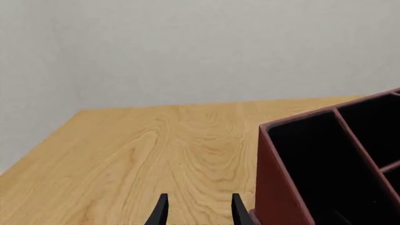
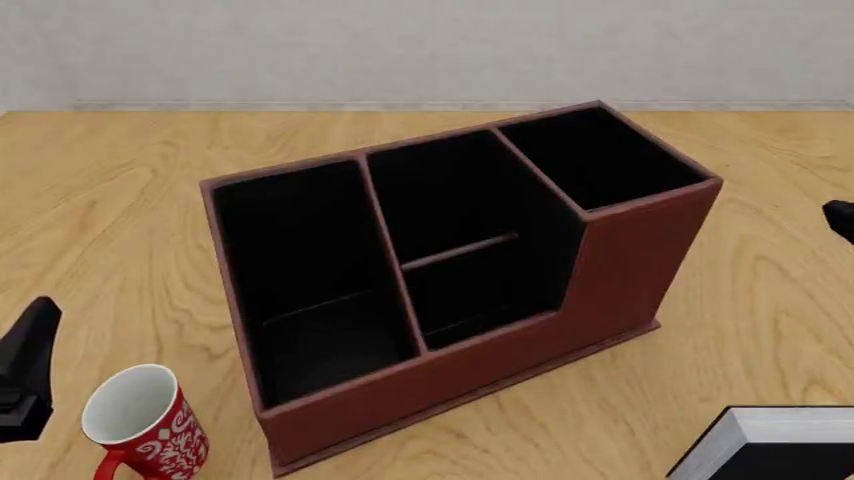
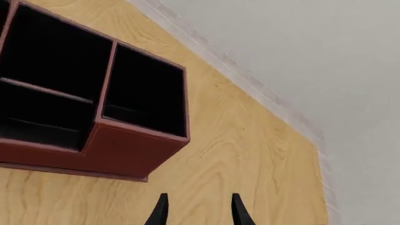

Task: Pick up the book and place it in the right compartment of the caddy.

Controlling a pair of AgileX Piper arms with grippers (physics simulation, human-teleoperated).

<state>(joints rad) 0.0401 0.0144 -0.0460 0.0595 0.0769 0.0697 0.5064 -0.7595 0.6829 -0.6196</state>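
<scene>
The caddy (image 2: 627,260) is a large reddish-brown box with a black interior, standing mid-table at an angle. Its right compartment (image 2: 601,155) is the narrow tall-walled end section and holds nothing; it also shows in the right wrist view (image 3: 144,93). The black book (image 2: 801,462) with white page edges stands upright at the near right, cut off by the frame edge. My left gripper (image 1: 199,199) is open and empty beside the caddy's left end wall (image 1: 275,187); it shows at the front view's left edge (image 2: 27,370). My right gripper (image 3: 198,199) is open and empty, right of the caddy (image 2: 841,220).
A red mug (image 2: 140,425) with white pattern stands upright at the near left, just left of the caddy's near left corner and close to my left gripper. The wooden table (image 2: 747,300) meets a pale wall at the back.
</scene>
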